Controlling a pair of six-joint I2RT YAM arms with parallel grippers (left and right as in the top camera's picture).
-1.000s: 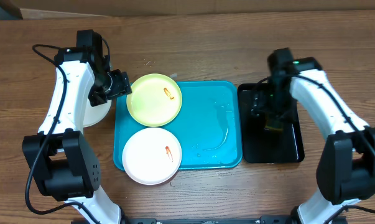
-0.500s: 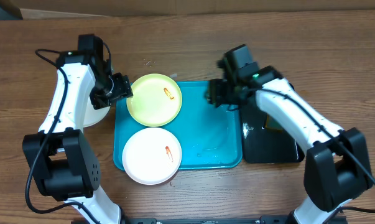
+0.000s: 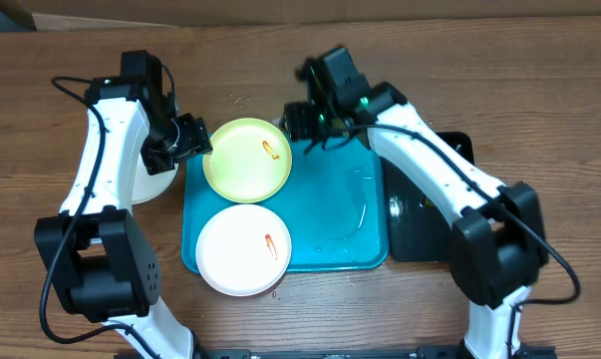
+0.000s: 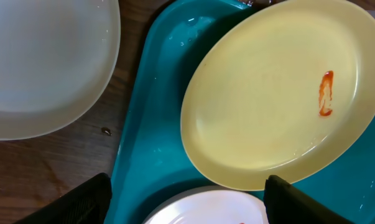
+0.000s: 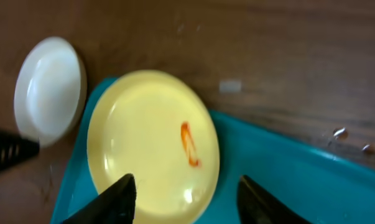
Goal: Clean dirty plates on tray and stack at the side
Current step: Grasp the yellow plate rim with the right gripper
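A pale yellow-green plate (image 3: 245,165) with a red-orange smear (image 3: 271,150) lies at the far left of the turquoise tray (image 3: 335,219). Nearer me on the tray lies a white plate (image 3: 235,254), also smeared. Another white plate (image 3: 152,182) rests on the table left of the tray, partly under my left arm. My left gripper (image 3: 193,140) hovers open at the yellow-green plate's (image 4: 268,106) left edge, holding nothing. My right gripper (image 3: 298,125) hangs open over that plate's (image 5: 143,143) far right edge, nothing between its fingers.
A black glossy tray (image 3: 435,234) stands right of the turquoise tray, partly hidden by my right arm. The right half of the turquoise tray shows wet streaks. Brown wooden tabletop surrounds everything.
My right arm has swung left from the black tray, across the turquoise tray, to the yellow-green plate, its jaws narrowing. The left arm has barely moved.
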